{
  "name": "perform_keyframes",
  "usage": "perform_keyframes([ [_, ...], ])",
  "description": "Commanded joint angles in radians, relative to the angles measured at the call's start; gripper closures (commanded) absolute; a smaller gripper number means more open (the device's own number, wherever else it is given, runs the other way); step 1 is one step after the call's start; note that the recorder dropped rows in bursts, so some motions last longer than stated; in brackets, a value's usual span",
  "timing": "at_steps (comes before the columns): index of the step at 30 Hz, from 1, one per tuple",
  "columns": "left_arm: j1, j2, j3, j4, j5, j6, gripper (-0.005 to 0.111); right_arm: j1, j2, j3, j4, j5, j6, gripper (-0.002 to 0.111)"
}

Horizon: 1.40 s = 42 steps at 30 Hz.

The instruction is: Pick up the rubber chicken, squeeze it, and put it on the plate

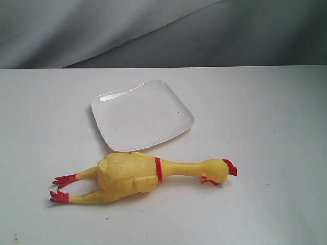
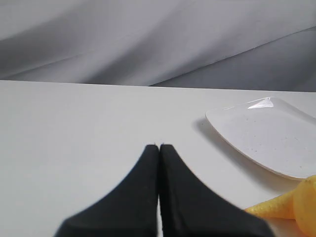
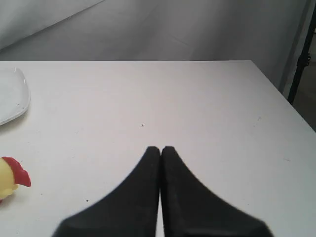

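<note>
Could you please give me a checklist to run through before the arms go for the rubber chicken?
1. The long yellow rubber chicken lies ungripped on the white table: ok.
2. The glossy white square plate is bare: ok.
3. The left end effector is open for a grasp: not ok, shut.
4. The right end effector is open: not ok, shut.
5. The chicken is clear of the plate's rim: cannot tell.

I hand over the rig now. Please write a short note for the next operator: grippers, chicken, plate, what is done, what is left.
Left gripper: shut, holds nothing.
Right gripper: shut, holds nothing.
Rubber chicken: lies on the table, just in front of the plate, not on it.
The plate is bare.
Done: nothing yet.
Left: pick up, squeeze, put on plate.
</note>
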Motion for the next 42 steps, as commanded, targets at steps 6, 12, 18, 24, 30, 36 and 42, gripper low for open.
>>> perform_keyframes([
  [6, 0.001, -0.003, 0.005, 0.002, 0.002, -0.011, 0.107, -0.006, -0.003, 0.004, -0.035, -0.027, -0.005, 0.108],
  [12, 0.001, -0.003, 0.005, 0.002, 0.002, -0.011, 0.107, -0.006, -0.003, 0.004, -0.044, -0.412, -0.003, 0.108],
  [18, 0.001, -0.003, 0.005, 0.002, 0.002, -0.011, 0.107, -0.006, -0.003, 0.004, -0.044, -0.700, -0.003, 0.108],
  [24, 0.001, -0.003, 0.005, 0.002, 0.002, -0.011, 0.107, -0.006, -0.003, 0.004, -0.044, -0.862, 0.031, 0.108],
  [30, 0.001, -0.003, 0.005, 0.002, 0.002, -0.011, 0.107, -0.006, -0.003, -0.012, -0.020, -0.926, 0.383, 0.108],
  [36, 0.001, -0.003, 0.005, 0.002, 0.002, -0.011, 0.107, -0.006, 0.118, -0.223, -0.099, -0.671, 0.490, 0.108],
  [42, 0.001, -0.003, 0.005, 0.002, 0.002, -0.011, 0.107, 0.024, 0.431, -0.496, -0.629, -0.565, 0.843, 0.108],
])
